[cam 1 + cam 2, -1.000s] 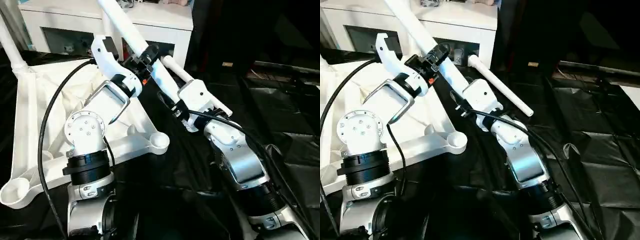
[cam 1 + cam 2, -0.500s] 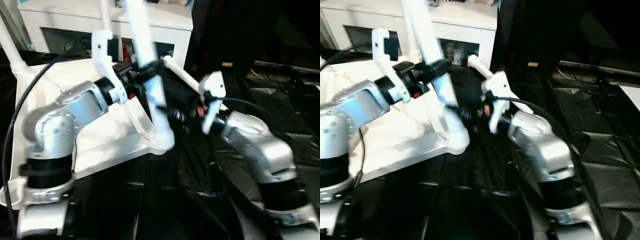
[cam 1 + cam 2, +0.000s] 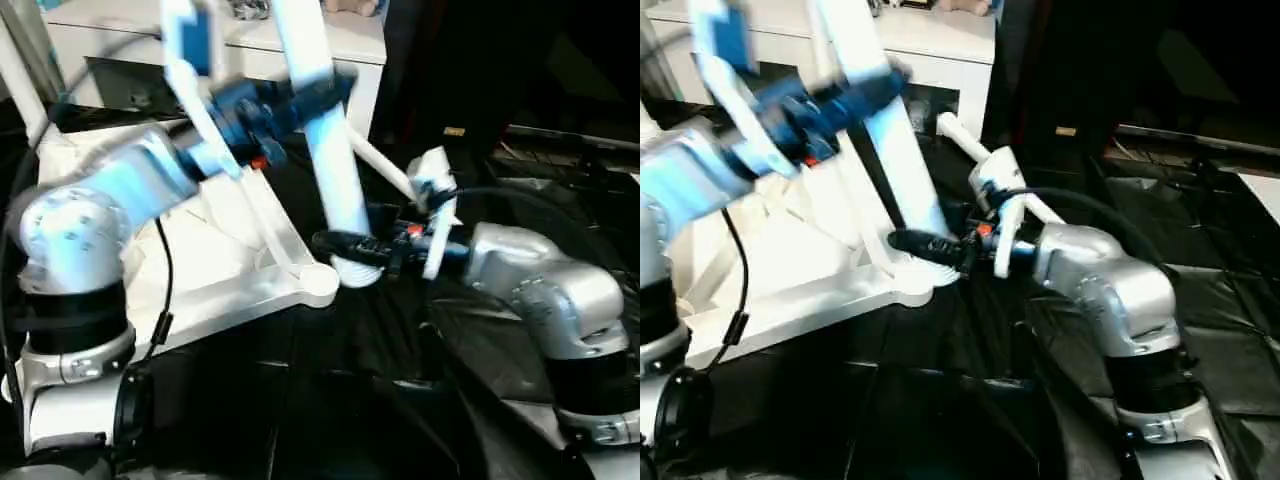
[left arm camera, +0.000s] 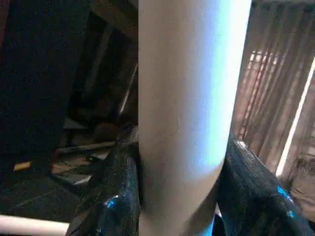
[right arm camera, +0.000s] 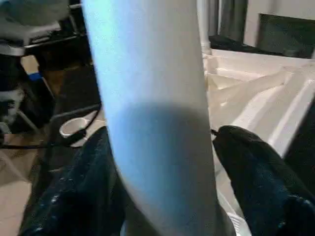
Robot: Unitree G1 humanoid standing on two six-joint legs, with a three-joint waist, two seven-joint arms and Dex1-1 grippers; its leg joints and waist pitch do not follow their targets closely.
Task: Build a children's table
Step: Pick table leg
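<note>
Leg-fitting step. My left gripper [image 3: 300, 100] jaws clamp leg [image 3: 325, 150] high up; right gripper [image 3: 345, 243] jaws hug its low end, just above tabletop [image 3: 230, 290] near corner socket [image 3: 320, 285]. Next I must line up, push down.

The white tabletop [image 3: 215, 270] lies upside down at the left of the head view, its ribbed, diagonally braced underside facing up. A round corner socket [image 3: 318, 285] sits at its near right corner, close to the centre of the frame.

One long white tube leg [image 3: 325, 150] stands nearly upright, leaning slightly, from the top centre of the frame down to its lower end just right of that socket, beside it; whether it touches the rim cannot be told.

Another leg [image 3: 22, 85] rises at the upper left edge of the frame from the tabletop's far corner.

A further leg [image 3: 975, 150] lies slanting on the dark surface behind the upright one, right of centre.
</note>
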